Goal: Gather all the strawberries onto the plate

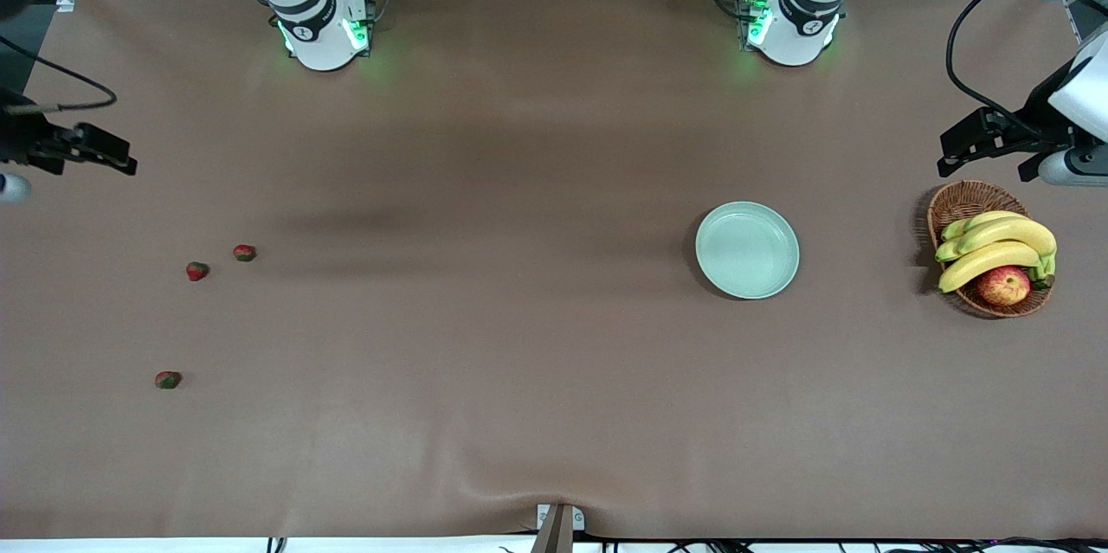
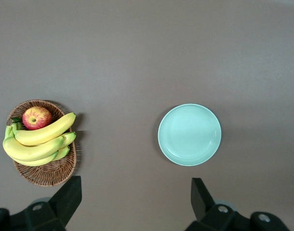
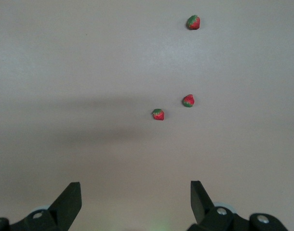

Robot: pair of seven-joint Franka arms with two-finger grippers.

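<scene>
Three strawberries lie on the brown table toward the right arm's end. Two sit close together [image 1: 245, 253] [image 1: 197, 271] and one lies nearer the front camera [image 1: 168, 379]. The right wrist view shows all three: the pair [image 3: 158, 114] [image 3: 188, 100] and the lone one [image 3: 193, 22]. The mint-green plate [image 1: 747, 249] [image 2: 189, 134] is empty, toward the left arm's end. My right gripper [image 1: 117, 157] [image 3: 136, 187] hangs open over the table's edge, apart from the berries. My left gripper [image 1: 956, 151] [image 2: 136, 185] hangs open over the table beside the basket, holding nothing.
A wicker basket [image 1: 952, 202] [image 2: 46, 175] with bananas [image 1: 995, 246] [image 2: 38, 139] and an apple [image 1: 1003, 285] [image 2: 36, 117] stands beside the plate at the left arm's end. A wide stretch of bare brown table lies between the berries and the plate.
</scene>
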